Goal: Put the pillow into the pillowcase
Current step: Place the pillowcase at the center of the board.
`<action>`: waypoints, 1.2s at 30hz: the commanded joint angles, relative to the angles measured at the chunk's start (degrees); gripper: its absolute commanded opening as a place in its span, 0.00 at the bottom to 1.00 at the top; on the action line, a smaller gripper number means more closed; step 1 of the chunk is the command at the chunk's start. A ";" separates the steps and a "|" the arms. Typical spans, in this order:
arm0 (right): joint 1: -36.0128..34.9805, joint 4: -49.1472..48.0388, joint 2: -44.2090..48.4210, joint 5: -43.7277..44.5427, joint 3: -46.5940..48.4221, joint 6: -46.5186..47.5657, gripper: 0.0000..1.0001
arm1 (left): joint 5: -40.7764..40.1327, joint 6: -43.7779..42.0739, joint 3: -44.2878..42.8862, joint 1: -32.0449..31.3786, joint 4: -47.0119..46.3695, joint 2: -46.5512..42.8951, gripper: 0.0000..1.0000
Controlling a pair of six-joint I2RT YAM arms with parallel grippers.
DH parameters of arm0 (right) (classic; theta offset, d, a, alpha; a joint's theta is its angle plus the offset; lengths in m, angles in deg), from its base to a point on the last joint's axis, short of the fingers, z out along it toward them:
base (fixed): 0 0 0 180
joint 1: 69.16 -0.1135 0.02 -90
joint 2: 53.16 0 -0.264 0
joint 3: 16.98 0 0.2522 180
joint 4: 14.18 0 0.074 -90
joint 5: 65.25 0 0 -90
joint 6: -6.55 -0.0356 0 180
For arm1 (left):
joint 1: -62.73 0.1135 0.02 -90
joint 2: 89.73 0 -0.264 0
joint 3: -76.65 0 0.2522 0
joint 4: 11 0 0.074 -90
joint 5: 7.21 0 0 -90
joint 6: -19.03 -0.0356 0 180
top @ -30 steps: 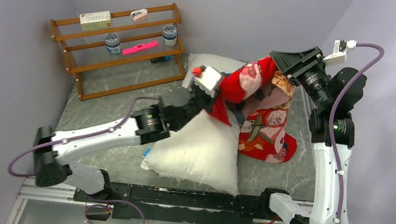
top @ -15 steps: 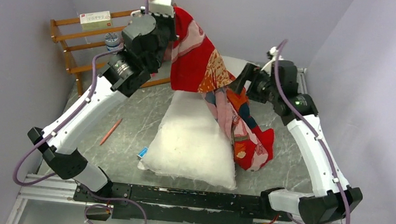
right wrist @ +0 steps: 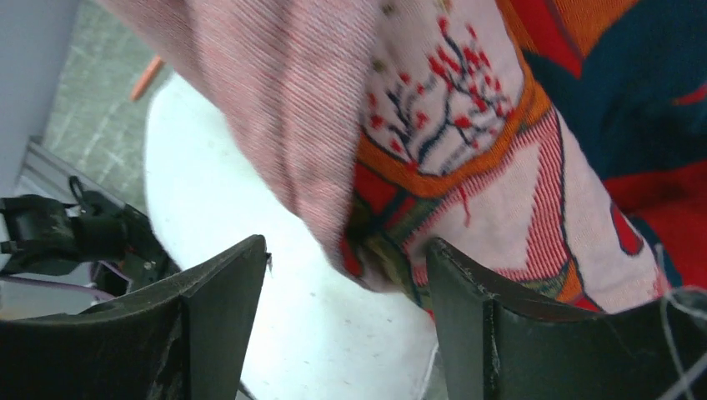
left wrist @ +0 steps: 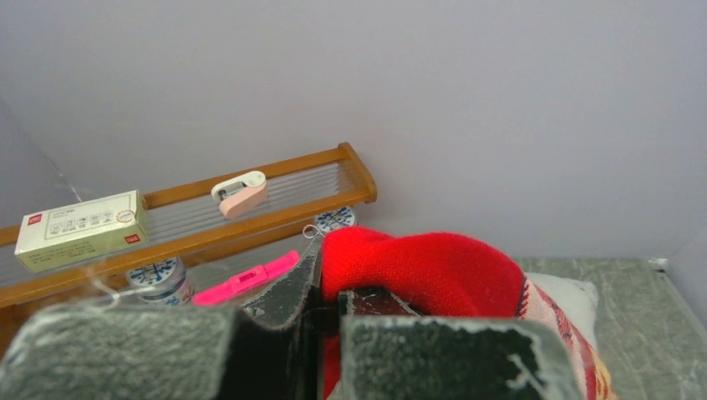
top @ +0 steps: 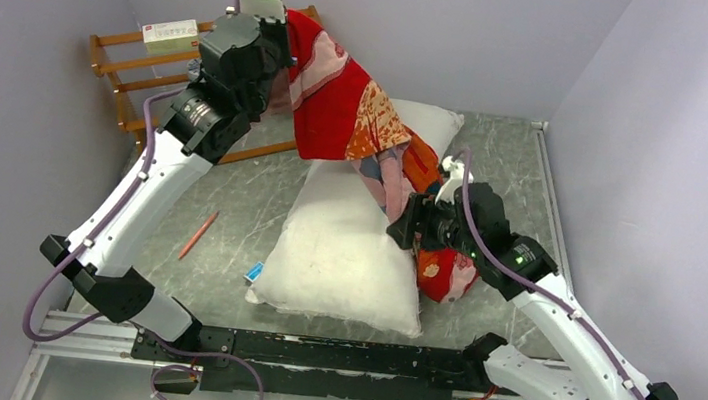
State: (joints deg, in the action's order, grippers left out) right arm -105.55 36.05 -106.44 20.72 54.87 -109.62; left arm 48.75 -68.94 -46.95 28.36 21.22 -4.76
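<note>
Left wrist view looks straight down the left pincer. Its two rough gray fingers are pressed together on a thick red fold of the pillowcase. Past the fold stands a brown wooden rack. It holds a flat box, a pink clip, a bright pink pen and a round jar. A white corner of the pillow peeks out at the right.

Top view shows what that camera can't. The left pincer is high up at the back. The pillowcase hangs from it like a long crumpled sash and slants down to the right pincer. The cloth is red with orange and pale pink patches. Its low end lies bunched beside the pillow's right edge.

The pillow lies flat on the gray, stone-look table. It is fat and soft, and all of it is outside the pillowcase. A little blue tag sits at its near left corner. A thin orange pencil lies to its left.

Right wrist view gives the close look. The right pincer is spread wide, with its dark fingers far apart and cloth hanging just past the gap. I cannot tell if the cloth touches them. Up close the pillowcase has ribbed pink cloth, orange lines and tiny red twigs. The smooth white pillow lies below it.
</note>
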 commanded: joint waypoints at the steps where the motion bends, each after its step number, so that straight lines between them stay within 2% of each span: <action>1: -0.70 -3.07 3.83 3.99 -4.79 -2.08 0.72 | -0.22 2.42 -0.07 0.81 -6.08 -4.01 0.05; 5: -0.93 -7.98 4.14 6.78 -8.17 -1.50 0.61 | -0.05 3.26 1.00 0.81 -6.53 -4.33 0.05; 8: -1.02 -11.56 3.75 8.49 -9.77 -1.35 0.44 | -0.65 2.68 0.48 0.88 -6.27 -3.98 0.05; 9: -0.98 -12.50 3.85 9.13 -9.81 -1.54 0.35 | -0.98 2.20 0.32 0.88 -6.24 -3.90 0.05; 11: -0.99 -10.81 4.77 14.20 -6.78 -2.33 0.06 | -2.28 1.22 0.22 0.98 -6.59 -3.97 0.05; 12: -0.98 -8.39 5.29 18.64 -4.23 -2.94 0.00 | -3.09 0.55 0.39 1.05 -7.02 -4.12 0.05; 14: -0.98 -3.32 6.72 29.79 2.50 -3.88 0.00 | -4.88 -2.28 2.70 1.06 -11.00 -5.38 0.05; 16: -0.98 -2.23 8.73 40.57 8.64 -1.99 0.00 | -5.92 -6.44 6.12 1.10 -16.73 -7.47 0.05; 19: -0.97 -7.27 10.07 43.61 14.67 4.83 0.00 | -7.08 -7.43 2.14 1.06 -15.14 -7.67 0.05; 21: -0.98 -9.67 9.04 39.51 18.90 9.14 0.00 | -7.29 -8.01 -2.25 1.09 -12.54 -7.00 0.05; 23: -0.98 -10.97 7.82 31.06 22.81 12.07 0.00 | -8.07 -9.41 -4.63 1.09 -12.01 -7.78 0.05; 29: -0.98 -9.72 5.23 2.29 31.33 13.52 0.00 | -12.96 -17.34 -3.75 1.06 -18.74 -14.85 0.05; 31: -1.01 -11.50 5.55 -10.01 31.49 12.39 0.00 | -14.27 -20.41 -3.00 1.06 -21.97 -17.48 0.05; 33: -1.00 -15.57 5.97 -18.36 30.02 8.45 0.00 | -15.54 -23.98 -2.14 1.06 -24.48 -19.84 0.05; 36: -0.97 -22.00 5.72 -23.20 26.61 2.68 0.00 | -18.54 -29.09 -1.14 0.98 -26.27 -21.44 0.05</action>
State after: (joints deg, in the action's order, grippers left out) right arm -106.55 25.72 -100.87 13.33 83.63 -100.38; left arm 36.62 -88.26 -48.65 28.80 3.34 -23.79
